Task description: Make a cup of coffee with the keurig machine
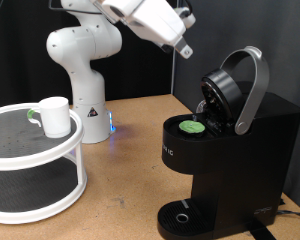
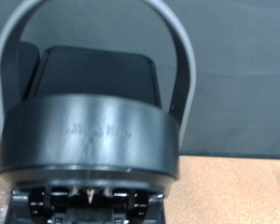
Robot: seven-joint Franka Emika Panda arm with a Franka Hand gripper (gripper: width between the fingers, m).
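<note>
Hovering above the open keurig machine (image 1: 225,140), right of frame, the gripper (image 1: 186,47) holds nothing visible; its finger spread cannot be told. A green pod (image 1: 193,127) sits loaded. The cup (image 1: 54,116), light, rigid and breakable, likely best gripped at rim or handle, waits on the white rack (image 1: 30,158), far left.

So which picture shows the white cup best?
The exterior view. The cup stands in full sight on the top shelf of a round white rack, far from the coffee machine. The wrist view shows no cup, only the machine's raised lid.
</note>
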